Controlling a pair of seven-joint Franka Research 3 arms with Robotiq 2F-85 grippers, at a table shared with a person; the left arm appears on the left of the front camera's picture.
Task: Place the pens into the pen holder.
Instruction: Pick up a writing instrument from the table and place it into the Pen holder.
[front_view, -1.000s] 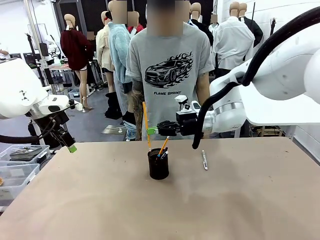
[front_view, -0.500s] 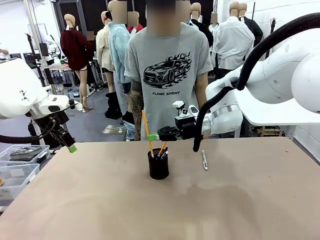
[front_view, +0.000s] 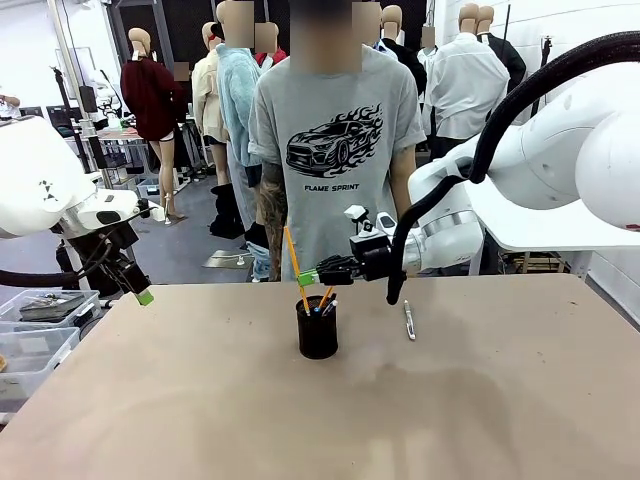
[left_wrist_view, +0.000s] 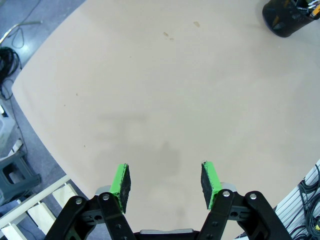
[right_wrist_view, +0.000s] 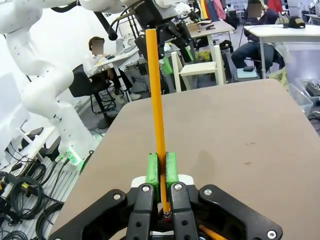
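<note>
The left claw hangs at the left edge of the bench. Its jaws stand apart and nothing is between the green pads. It is well apart from the pen holder.

The pen holder stands upright near the middle of the bench. It already contains an orange pencil that leans to the right, plus at least one darker item that is too small to identify.

The right claw reaches in from the right and hovers just above the holder's left rim. It is clamped on a yellow-orange pencil, gripped low on the shaft.

- Long axis: near vertical, with the upper end tilted slightly to the left.
- Lower tip: at the holder's mouth. Whether it is already inside the rim cannot be determined.
- Direction: the holder lies directly below the claw, so the coming move is judged to be a straight descent and release.

To the right of the holder, a white-silver pen lies flat on the bench, its long axis pointing across towards the person. The right arm is the nearer one.
</note>
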